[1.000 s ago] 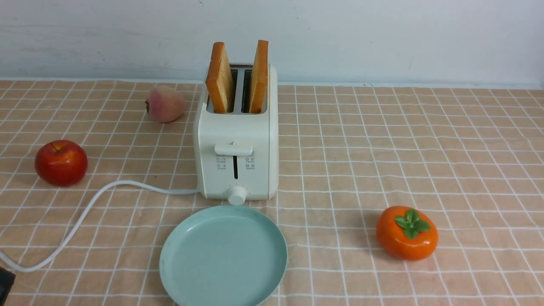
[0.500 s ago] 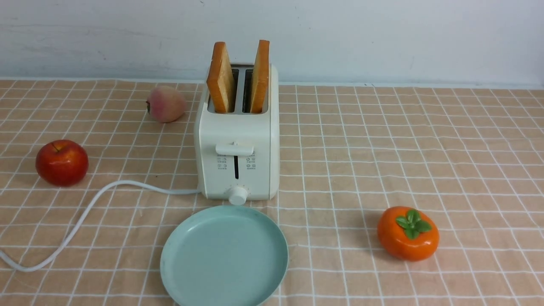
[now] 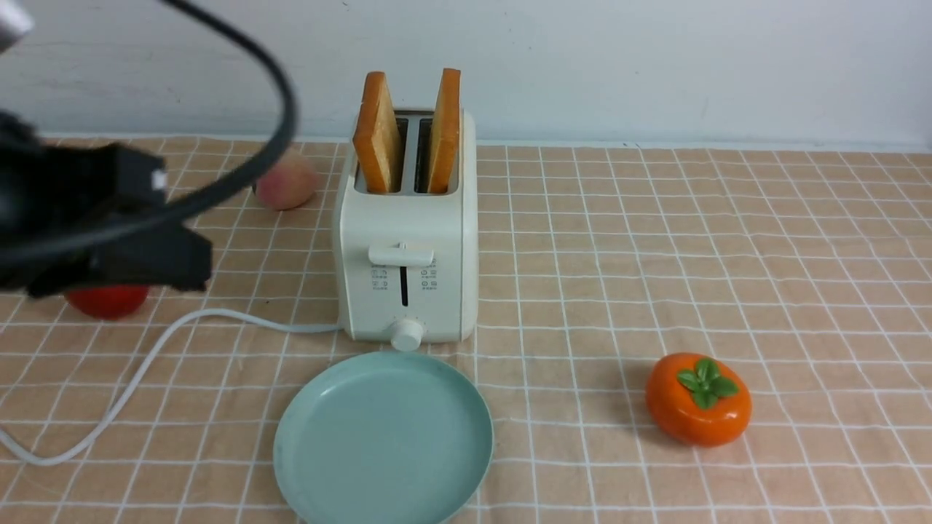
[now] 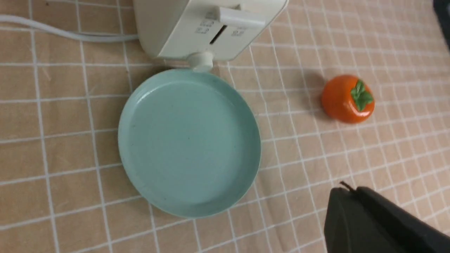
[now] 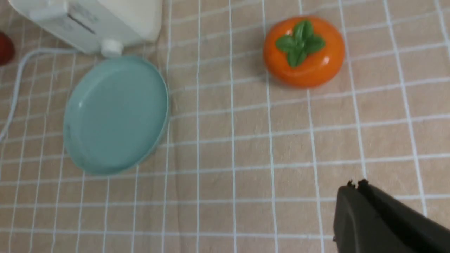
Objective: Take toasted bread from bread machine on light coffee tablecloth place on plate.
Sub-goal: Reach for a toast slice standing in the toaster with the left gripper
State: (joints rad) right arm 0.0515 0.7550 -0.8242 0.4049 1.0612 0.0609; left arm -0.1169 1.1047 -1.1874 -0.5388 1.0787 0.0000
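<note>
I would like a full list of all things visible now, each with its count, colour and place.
boxy two-slot toaster: one, cream-white, centre
thick square toast slices: two, golden-tan, upright in the toaster slots
round shallow plate: one, mint-green, empty, in front of the toaster
checked tablecloth: one, peach-tan, under everything
power cord: one, white, left of the toaster
round apple: one, red, far left, partly behind the left arm
round peach: one, pink, back left
glossy persimmon: one, orange, front right
left gripper: one, black, shut, empty
right gripper: one, black, shut, empty
</note>
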